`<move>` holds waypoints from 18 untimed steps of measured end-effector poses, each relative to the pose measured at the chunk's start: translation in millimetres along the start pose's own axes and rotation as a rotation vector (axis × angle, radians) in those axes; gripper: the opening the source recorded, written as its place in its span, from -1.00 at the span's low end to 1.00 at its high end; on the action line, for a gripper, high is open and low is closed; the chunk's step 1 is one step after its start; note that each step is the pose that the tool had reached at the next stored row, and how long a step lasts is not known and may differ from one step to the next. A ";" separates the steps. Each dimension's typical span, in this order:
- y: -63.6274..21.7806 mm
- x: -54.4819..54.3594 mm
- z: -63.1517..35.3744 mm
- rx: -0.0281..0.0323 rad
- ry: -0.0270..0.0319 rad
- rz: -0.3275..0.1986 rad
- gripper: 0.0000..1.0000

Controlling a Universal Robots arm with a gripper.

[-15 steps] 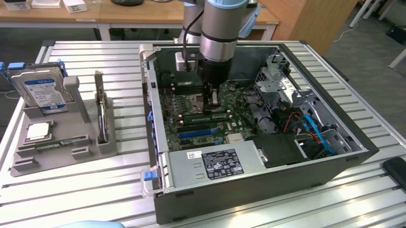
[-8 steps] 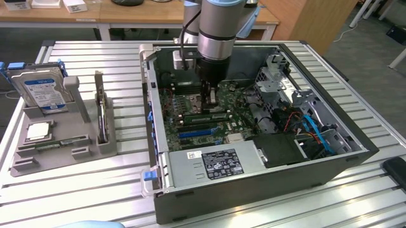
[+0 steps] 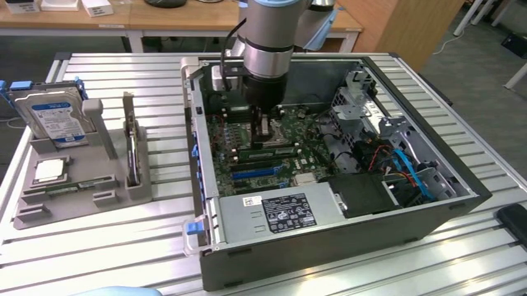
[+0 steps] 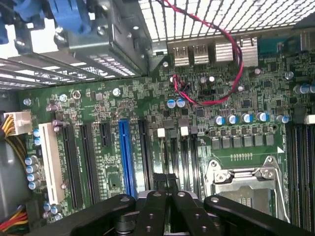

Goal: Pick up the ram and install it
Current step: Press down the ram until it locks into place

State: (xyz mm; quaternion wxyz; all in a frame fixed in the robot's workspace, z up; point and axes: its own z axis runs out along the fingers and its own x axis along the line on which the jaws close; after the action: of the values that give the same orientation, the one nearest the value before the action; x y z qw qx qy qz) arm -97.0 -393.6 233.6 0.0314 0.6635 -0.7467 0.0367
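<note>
I have the one arm reaching down into the open computer case (image 3: pixel 461 203), its gripper (image 3: pixel 265 132) just above the motherboard (image 3: pixel 272 157). In the wrist view the fingers (image 4: pixel 156 209) are closed together, tips over the dark memory slots (image 4: pixel 182 157) beside the empty processor socket (image 4: pixel 243 179); I cannot tell whether anything is pinched between them. One ram (image 3: pixel 78 184) stick lies in the grey holder (image 3: pixel 74 203) on the table (image 3: pixel 123 246), at the exterior view's left, well apart from the gripper. That holder also carries one hard drive (image 3: pixel 56 120), one upright expansion card (image 3: pixel 130 145) and one processor chip (image 3: pixel 49 169).
</note>
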 end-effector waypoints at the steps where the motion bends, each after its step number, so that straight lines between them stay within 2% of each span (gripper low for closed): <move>1: 1.1 0.2 0.0 0.0009 -0.0001 0.000 -0.80; 9: 5.8 0.5 1.5 0.0082 -0.0009 0.001 -0.80; 10: 11.6 0.9 5.4 0.0217 -0.0022 0.002 -0.80; 18: 11.8 0.7 7.8 0.0267 -0.0028 0.003 -0.80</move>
State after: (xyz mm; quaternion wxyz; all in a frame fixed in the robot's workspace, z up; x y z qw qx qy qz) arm -108.8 -393.6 225.7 0.0214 0.6629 -0.7470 0.0458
